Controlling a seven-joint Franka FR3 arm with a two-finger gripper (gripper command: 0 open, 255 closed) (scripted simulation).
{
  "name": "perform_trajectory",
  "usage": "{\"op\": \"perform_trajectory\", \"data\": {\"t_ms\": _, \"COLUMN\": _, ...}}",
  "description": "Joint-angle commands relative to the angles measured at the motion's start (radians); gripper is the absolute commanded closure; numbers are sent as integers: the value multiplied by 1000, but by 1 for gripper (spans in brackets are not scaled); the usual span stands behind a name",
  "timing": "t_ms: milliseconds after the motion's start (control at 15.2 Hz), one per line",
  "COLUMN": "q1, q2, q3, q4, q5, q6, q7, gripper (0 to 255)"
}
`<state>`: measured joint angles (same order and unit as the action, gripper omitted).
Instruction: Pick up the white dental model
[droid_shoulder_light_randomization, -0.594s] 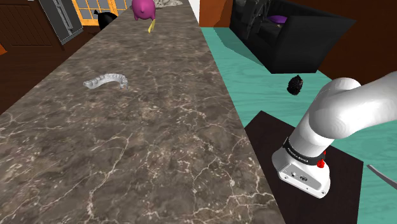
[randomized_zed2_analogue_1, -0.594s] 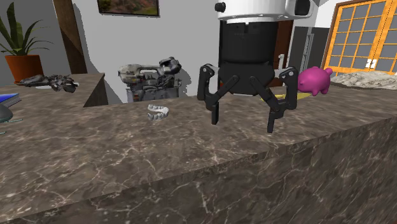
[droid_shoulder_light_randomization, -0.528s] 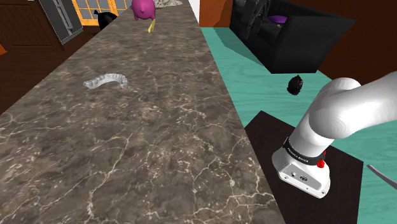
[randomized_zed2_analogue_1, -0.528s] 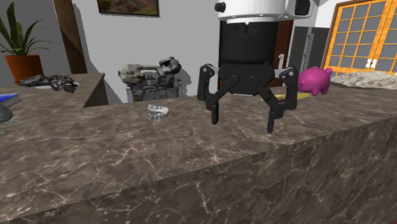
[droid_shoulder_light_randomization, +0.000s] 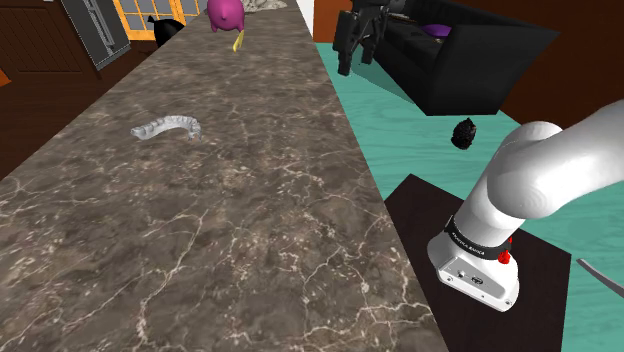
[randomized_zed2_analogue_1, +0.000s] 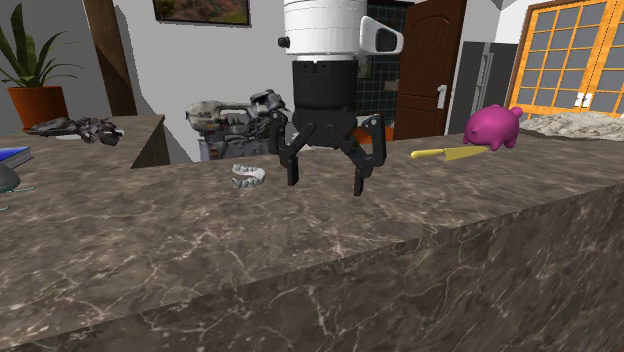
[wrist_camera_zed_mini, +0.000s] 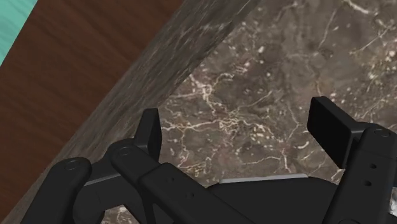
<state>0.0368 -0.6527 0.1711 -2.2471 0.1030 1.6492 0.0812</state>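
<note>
The gripper (randomized_zed2_analogue_1: 326, 180) hangs released above the worktop (randomized_zed2_analogue_1: 200, 240), fingers spread wide with nothing between them. In the wrist view the fingers (wrist_camera_zed_mini: 150, 130) stand well apart over bare dark marble, and one of them sits close to the worktop's edge, beyond which a brown surface and a strip of teal floor (wrist_camera_zed_mini: 16, 16) show.

The model (randomized_zed2_analogue_1: 248, 175), pale grey-white and arch-shaped, lies flat on the worktop. In the second exterior view it is near the far edge, just beside the gripper on that view's left, apart from the fingertips. In the shoulder view the model (droid_shoulder_light_randomization: 167, 127) lies towards the worktop's left edge, well apart from the gripper (droid_shoulder_light_randomization: 357, 45), which shows high up past the right edge in front of a black sofa (droid_shoulder_light_randomization: 470, 60).

A pink pig (randomized_zed2_analogue_1: 492, 126) and a yellow stick (randomized_zed2_analogue_1: 445, 152) lie at the worktop's far end, the stick just beside the pig. The white arm (droid_shoulder_light_randomization: 545, 175) rises from its dark stand (droid_shoulder_light_randomization: 420, 215).
</note>
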Motion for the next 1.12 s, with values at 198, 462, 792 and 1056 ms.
{"op": "perform_trajectory", "data": {"t_ms": 198, "q1": 14, "q2": 133, "q3": 97, "q4": 84, "q5": 31, "q6": 53, "q7": 115, "gripper": 0}}
{"op": "perform_trajectory", "data": {"t_ms": 462, "q1": 20, "q2": 251, "q3": 172, "q4": 167, "q5": 34, "q6": 90, "q7": 209, "gripper": 0}}
{"op": "perform_trajectory", "data": {"t_ms": 792, "q1": 30, "q2": 419, "q3": 261, "q4": 298, "q5": 3, "q6": 123, "q7": 334, "gripper": 0}}
{"op": "perform_trajectory", "data": {"t_ms": 1056, "q1": 47, "q2": 571, "q3": 325, "q4": 429, "q5": -54, "q6": 134, "q7": 443, "gripper": 0}}
